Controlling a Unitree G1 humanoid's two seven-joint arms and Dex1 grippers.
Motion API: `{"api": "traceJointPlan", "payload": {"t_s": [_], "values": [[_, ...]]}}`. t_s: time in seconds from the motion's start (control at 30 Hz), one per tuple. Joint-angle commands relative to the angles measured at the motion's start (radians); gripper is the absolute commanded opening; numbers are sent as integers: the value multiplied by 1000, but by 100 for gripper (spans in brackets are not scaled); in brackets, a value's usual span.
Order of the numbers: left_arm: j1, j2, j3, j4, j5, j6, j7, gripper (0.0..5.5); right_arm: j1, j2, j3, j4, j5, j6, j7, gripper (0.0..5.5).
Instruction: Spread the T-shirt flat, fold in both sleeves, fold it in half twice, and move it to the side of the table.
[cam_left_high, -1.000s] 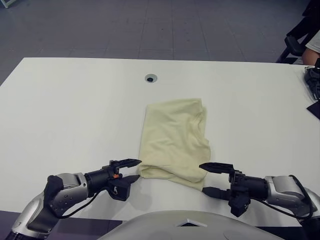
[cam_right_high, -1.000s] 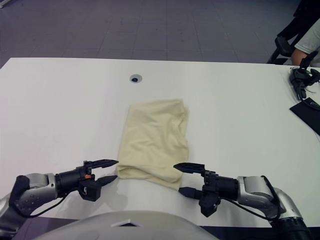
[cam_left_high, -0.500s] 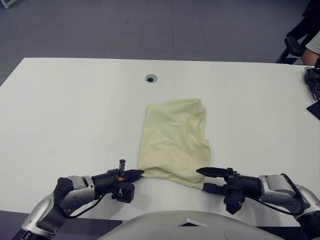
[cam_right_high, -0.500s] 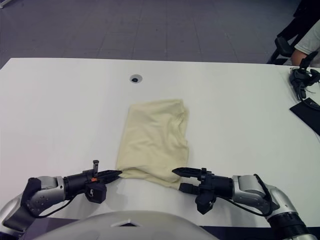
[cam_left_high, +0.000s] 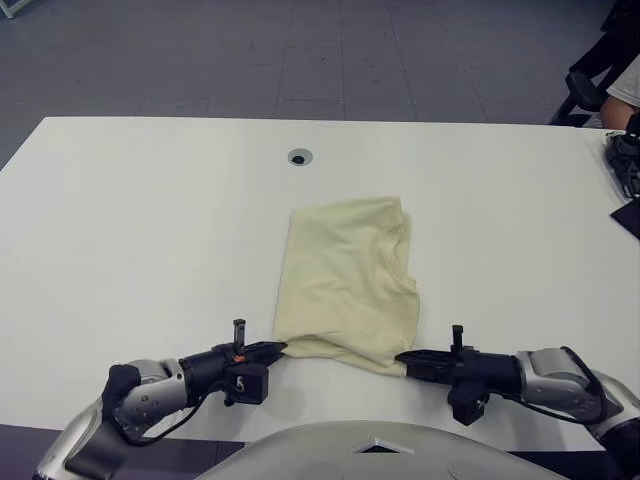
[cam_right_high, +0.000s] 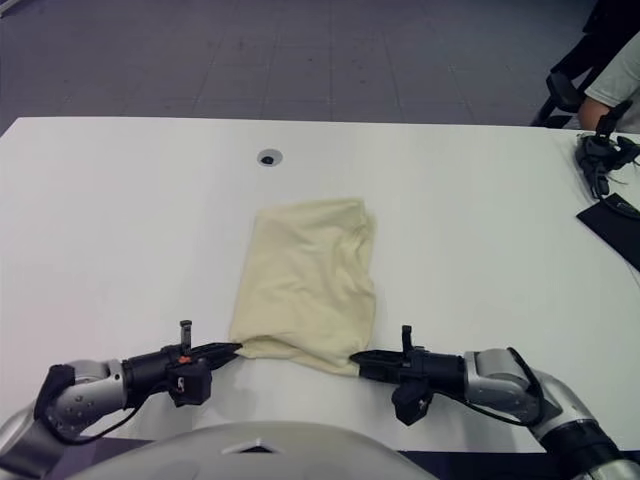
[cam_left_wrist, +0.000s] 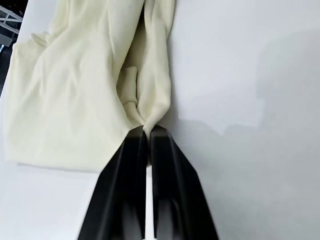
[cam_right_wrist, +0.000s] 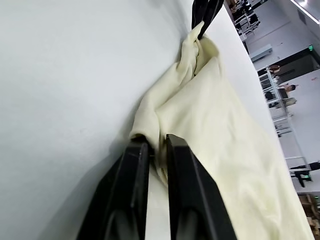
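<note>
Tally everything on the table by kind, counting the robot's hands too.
Pale yellow T-shirt: 1
Robot hands: 2, left hand and right hand, each shut on a near corner of the T-shirt
Grommet hole: 1
Black items at the right edge: 2, tangled gear and a flat pad
Total: 6

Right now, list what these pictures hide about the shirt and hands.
T-shirt sleeves: hidden inside the folds, head views.
Layers in the left hand: bunched cloth hides them, left wrist view.
Same for the right hand, right wrist view.
Dark gear, far right: cut by the frame, left eye view.
</note>
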Motion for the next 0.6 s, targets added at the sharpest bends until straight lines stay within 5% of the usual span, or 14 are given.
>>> {"api": "traceJointPlan", "payload": {"t_s": [0.03, 0.13, 0.3, 0.43, 0.6], "values": [[54, 23, 57, -172, -208, 243, -71, 0, 5, -106, 66, -101, 302, 320, 231, 3], [62, 79, 179, -314, -413, 456, -126, 0, 21, -241, 24, -332, 710, 753, 370, 3], [-43, 218, 462, -405, -917, 735, -181, 0, 103, -410, -188, -533, 1233, 1100, 433, 3], [9, 332, 700, -441, -1313, 869, -242, 0, 198, -460, -302, -576, 1325, 1220, 512, 3], [48, 385, 916, -417, -1462, 1011, -383, 0, 280, -449, -474, -637, 1404, 1371, 559, 3]]}}
